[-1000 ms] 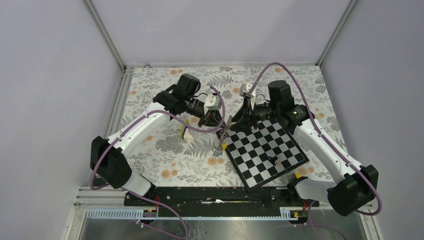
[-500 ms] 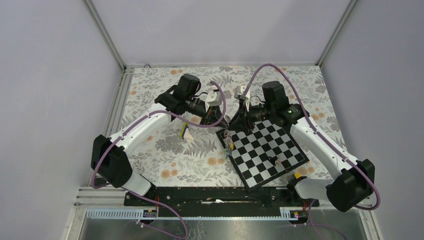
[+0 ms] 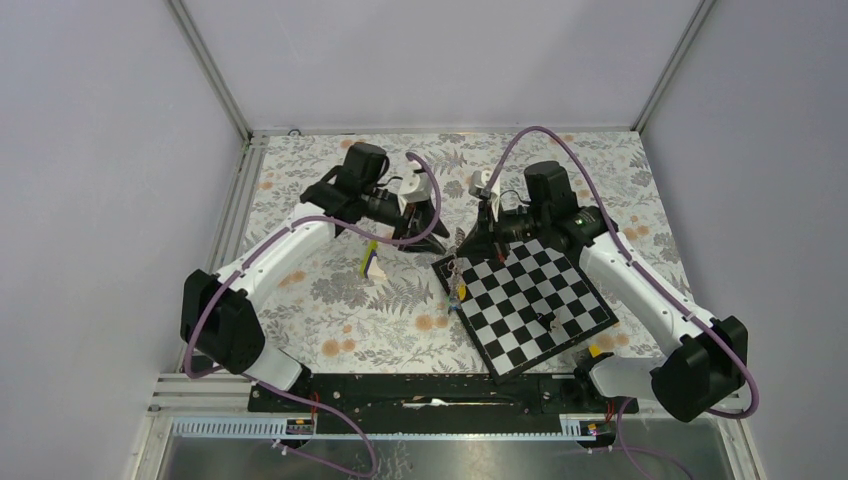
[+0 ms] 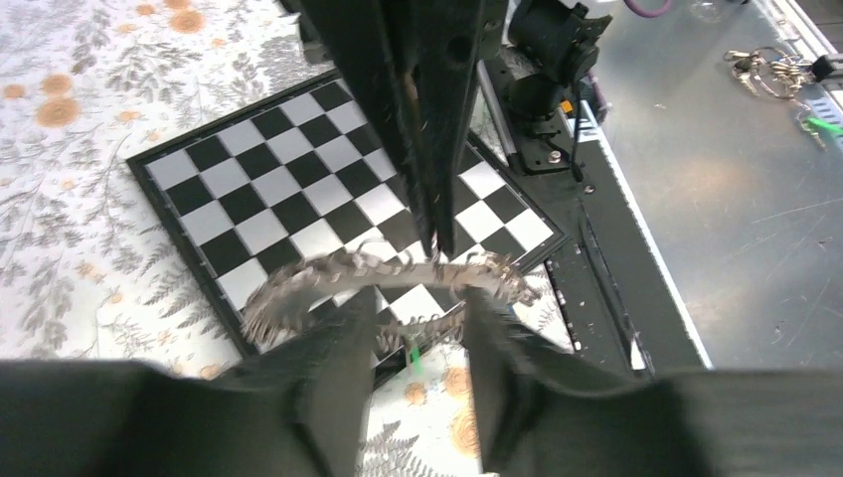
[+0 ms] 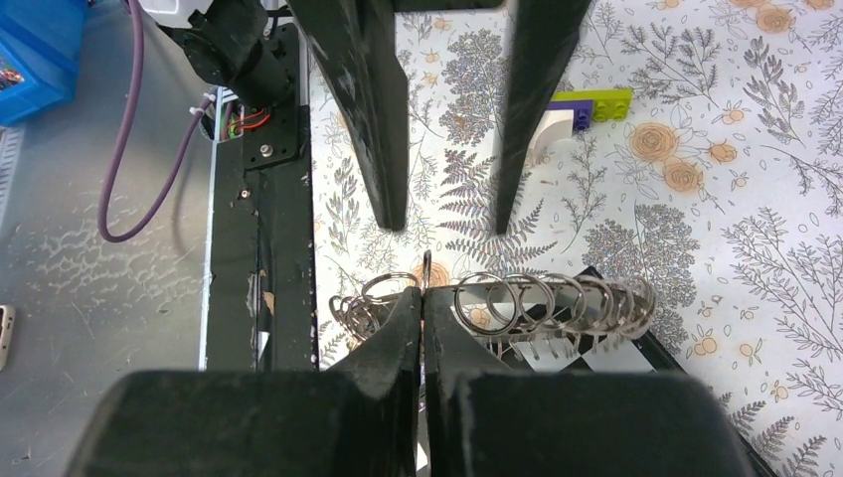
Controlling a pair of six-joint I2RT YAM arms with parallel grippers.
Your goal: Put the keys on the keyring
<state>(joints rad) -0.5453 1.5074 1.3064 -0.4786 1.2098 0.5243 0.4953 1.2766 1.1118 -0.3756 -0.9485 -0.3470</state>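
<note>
Now my right gripper [image 5: 422,298] is pinched fully shut on the keyring [image 5: 557,298], holding it edge-up in the air over the ten o'clock corner of the chessboard [image 3: 530,290]. My left gripper [image 4: 416,313] stands partly open and holds nothing. Its fingers stand just short of the keyring's rim at nine o'clock and do not grip it.

Small yellow and blue bits hang under the keyring in the top view, and I take them for keys [image 3: 457,292] already threaded on. A green speck shows below the rim in the left wrist view. A small dark thing [image 3: 545,320] lies on the chessboard toward five o'clock. It may be the black key, but it is too small to tell.

I judge this to be a change of hold partway through threading, with my right side carrying the keyring and my left side free. Next my left gripper should close on the keyring again, to take it over from my right. Meanwhile my right gripper must hold the keyring steady, so the hanging keys don't swing into the way.
</note>
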